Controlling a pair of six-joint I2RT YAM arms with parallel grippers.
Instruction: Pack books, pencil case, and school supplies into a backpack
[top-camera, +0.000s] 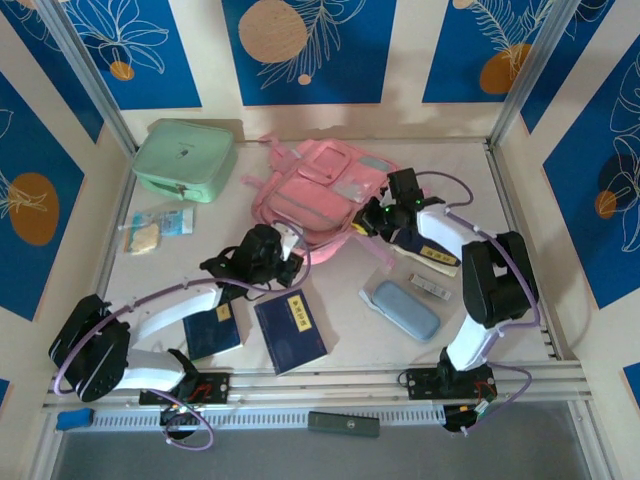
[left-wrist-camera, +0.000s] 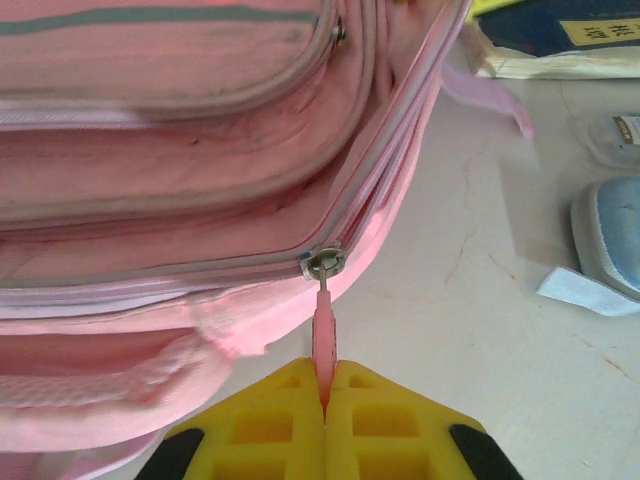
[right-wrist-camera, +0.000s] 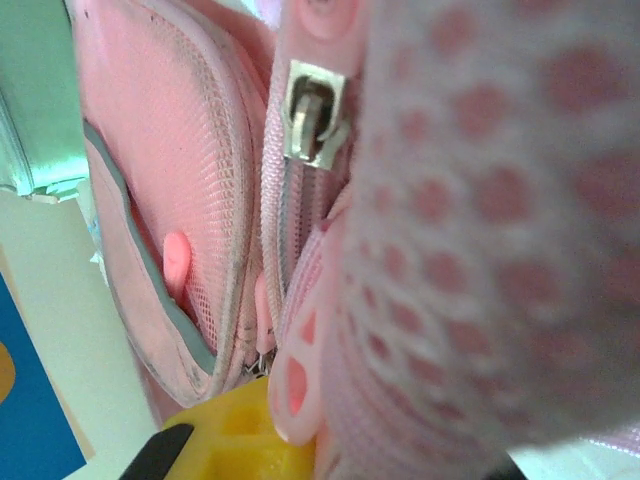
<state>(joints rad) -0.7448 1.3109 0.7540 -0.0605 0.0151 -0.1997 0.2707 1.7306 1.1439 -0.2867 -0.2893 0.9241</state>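
The pink backpack (top-camera: 318, 185) lies flat at the table's middle. My left gripper (left-wrist-camera: 325, 372) is shut on a pink zipper pull (left-wrist-camera: 324, 335) hanging from the slider (left-wrist-camera: 323, 263) at the bag's near edge. My right gripper (top-camera: 372, 218) presses against the bag's right side, shut on its pink mesh fabric (right-wrist-camera: 470, 250); one yellow finger (right-wrist-camera: 235, 435) shows and the other is hidden. Two navy books (top-camera: 290, 330) (top-camera: 212, 328) lie near the front, and a third book (top-camera: 432, 253) lies under the right arm. The grey-blue pencil case (top-camera: 405, 308) and a small whitish bar (top-camera: 430, 287) lie at the right.
A mint-green case (top-camera: 185, 158) stands at the back left. A clear packet (top-camera: 155, 230) lies on the left. A dark flat object (top-camera: 343, 423) rests on the front rail. Walls close in the table on three sides.
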